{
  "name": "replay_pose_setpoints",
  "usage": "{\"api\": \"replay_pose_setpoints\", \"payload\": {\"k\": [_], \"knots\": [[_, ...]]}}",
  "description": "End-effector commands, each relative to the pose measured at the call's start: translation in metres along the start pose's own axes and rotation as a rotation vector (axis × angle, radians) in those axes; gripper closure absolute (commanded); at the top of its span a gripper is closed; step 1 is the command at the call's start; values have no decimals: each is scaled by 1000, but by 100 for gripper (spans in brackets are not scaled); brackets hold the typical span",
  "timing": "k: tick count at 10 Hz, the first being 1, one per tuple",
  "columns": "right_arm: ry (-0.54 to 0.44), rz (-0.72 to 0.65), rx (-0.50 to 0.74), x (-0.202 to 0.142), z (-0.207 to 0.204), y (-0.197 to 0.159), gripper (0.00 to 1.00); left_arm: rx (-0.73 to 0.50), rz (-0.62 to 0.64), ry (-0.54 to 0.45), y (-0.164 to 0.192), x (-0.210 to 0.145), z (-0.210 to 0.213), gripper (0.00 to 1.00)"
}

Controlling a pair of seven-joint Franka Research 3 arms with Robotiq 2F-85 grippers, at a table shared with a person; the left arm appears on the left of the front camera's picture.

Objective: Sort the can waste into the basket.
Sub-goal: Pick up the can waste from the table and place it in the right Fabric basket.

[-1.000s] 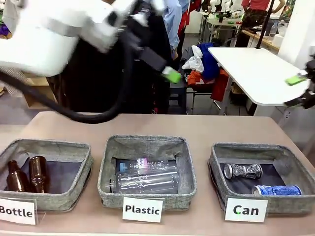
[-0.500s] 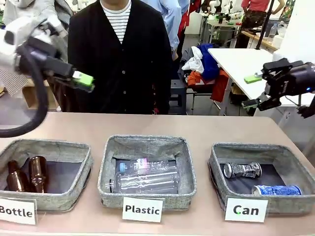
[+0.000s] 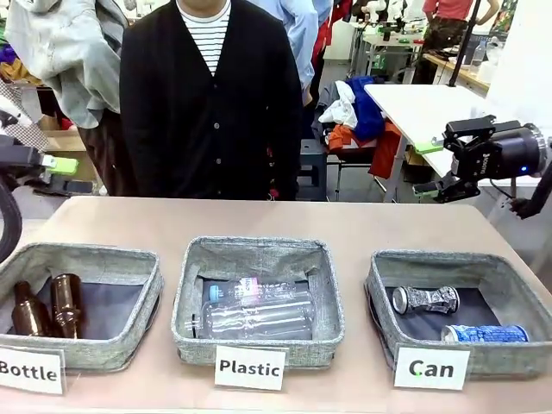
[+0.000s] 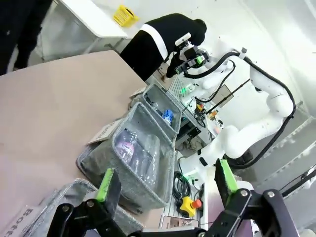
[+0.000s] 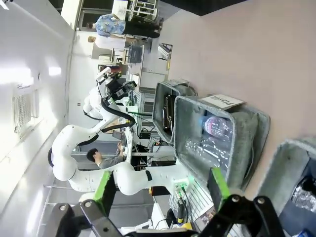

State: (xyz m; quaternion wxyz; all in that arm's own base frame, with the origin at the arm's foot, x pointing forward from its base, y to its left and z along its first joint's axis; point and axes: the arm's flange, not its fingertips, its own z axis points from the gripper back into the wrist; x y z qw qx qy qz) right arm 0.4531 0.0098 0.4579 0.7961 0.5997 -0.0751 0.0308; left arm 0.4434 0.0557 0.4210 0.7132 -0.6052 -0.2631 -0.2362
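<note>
Already, both pieces of can waste are found inside the rectangular grey fabric basket with the white "Can" card [image 3: 405, 274]: the crushed silver can with dark print [image 3: 425, 299] is laid on its side toward the back, and the blue and white can [image 3: 485, 334] is laid on its side near the front wall, the two apart from each other. Judged from this, the sorting appears complete.

The left hand [image 3: 53, 172] is held off the worktop's left edge, its green-padded fingers spread wide with nothing between them, as the left wrist view confirms. The right hand [image 3: 434, 166] is held above the worktop's far right corner, likewise wide open and empty. Both are kept high and to the sides, presumably so the pale worktop [image 3: 345, 224] and baskets are left unobstructed.

Brown glass bottles [image 3: 47, 304] are kept in the grey basket labelled "Bottle" [image 3: 86, 259], clear plastic bottles [image 3: 254, 310] in the one labelled "Plastic" [image 3: 259, 250].
</note>
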Motion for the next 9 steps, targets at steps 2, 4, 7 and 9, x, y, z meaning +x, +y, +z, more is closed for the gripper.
{"api": "replay_pose_setpoints", "payload": {"k": [2,4,7,9], "knots": [[12,5,-1,1,2,4,0,21,-32,43,-21,24,-23,0],[12,5,-1,1,2,4,0,21,-32,43,-21,24,-23,0],[12,5,-1,1,2,4,0,21,-32,43,-21,24,-23,0],[12,5,-1,1,2,4,0,21,-32,43,-21,24,-23,0]]}}
